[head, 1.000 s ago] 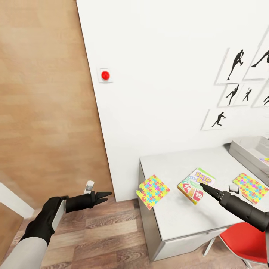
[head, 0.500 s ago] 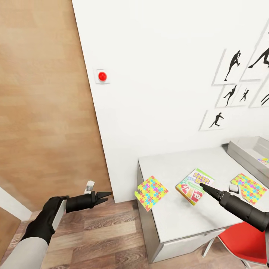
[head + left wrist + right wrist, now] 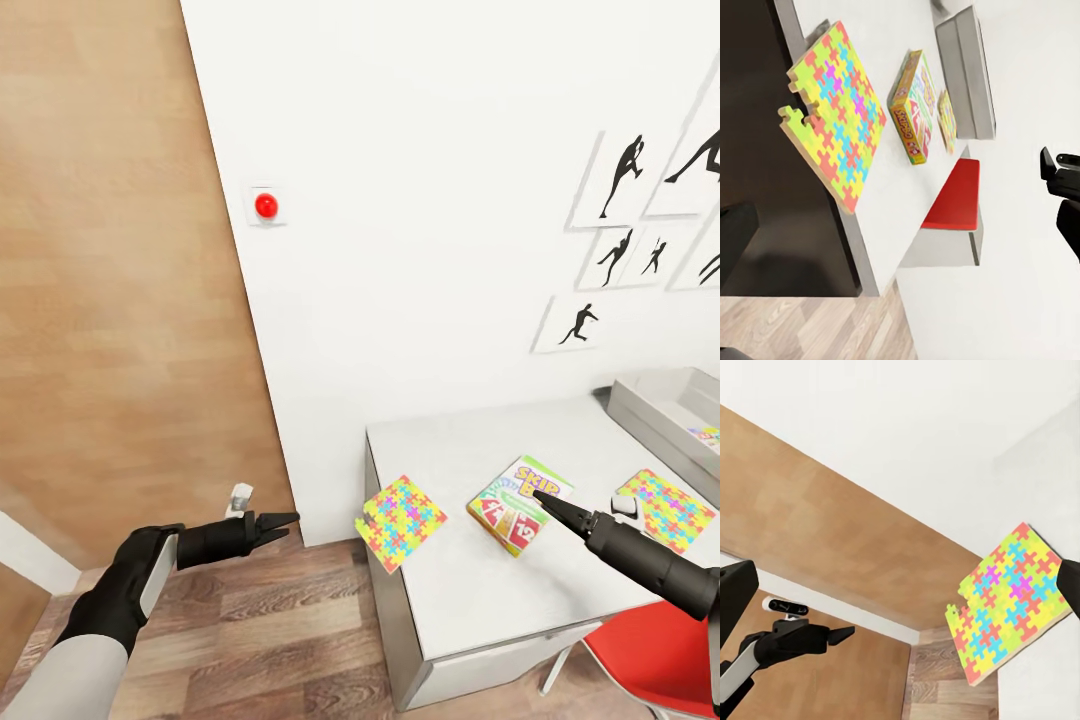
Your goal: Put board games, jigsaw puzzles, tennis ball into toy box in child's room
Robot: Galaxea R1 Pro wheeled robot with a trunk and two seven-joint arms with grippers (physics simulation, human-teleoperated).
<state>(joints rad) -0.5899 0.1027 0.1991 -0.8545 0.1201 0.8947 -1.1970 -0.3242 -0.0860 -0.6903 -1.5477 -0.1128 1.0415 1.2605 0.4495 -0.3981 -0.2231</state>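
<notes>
Left claw: the black two-fingered left gripper (image 3: 272, 526) hung over the wood-plank floor with its jaws spread open, holding nothing.
Right claw: the black right gripper (image 3: 547, 501) was likewise wide open and empty, its tip over the near corner of the flat red-green-yellow "Skip-Bo" board game box (image 3: 518, 496).
Puzzle at the edge: a thin square jigsaw puzzle in yellow, pink, green and blue (image 3: 399, 521) lay between the two claws, jutting past the end of the long white-topped table (image 3: 470, 590).
Second puzzle: another square of the same pattern (image 3: 668, 507) lay just beyond the right claw's wrist.
Toy box: the shallow light grey bin (image 3: 661, 404) stood farther back from the right claw; something patterned showed inside, too small to name.
Progress: judged early, since both puzzles and this game lay outside the bin.
</notes>
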